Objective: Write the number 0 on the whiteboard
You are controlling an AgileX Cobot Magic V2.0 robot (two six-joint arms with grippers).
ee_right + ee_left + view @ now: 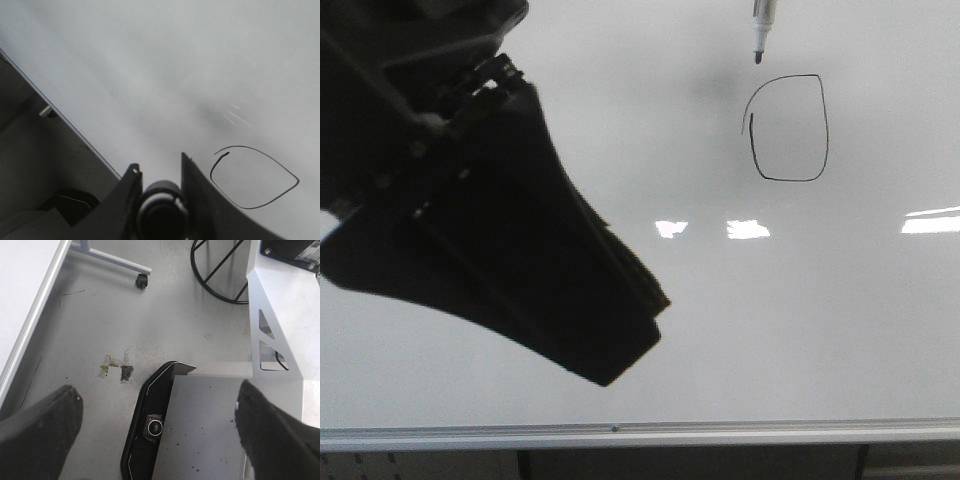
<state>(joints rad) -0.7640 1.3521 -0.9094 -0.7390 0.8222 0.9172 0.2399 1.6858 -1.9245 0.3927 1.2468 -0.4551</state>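
Observation:
The whiteboard [620, 110] fills the front view, glossy white-grey. The number 0 [787, 128] is a thin black squarish loop at the upper right, its ends overlapping at the left side. A marker [760, 28] hangs tip-down just above and left of the loop, its tip off the line. In the right wrist view my right gripper [159, 172] is shut on the marker's dark barrel [161, 202], with the number 0 [252, 177] beside it on the whiteboard [150, 60]. My left gripper [157, 390] is open and empty, facing the floor.
My left arm [470, 200] is a large dark shape over the board's left half. A silver rail [640, 435] runs along the board's lower edge. Bright reflections [748, 229] lie below the loop. Below the left gripper are the grey floor [165, 320], a black camera bar [150, 425] and a caster [142, 281].

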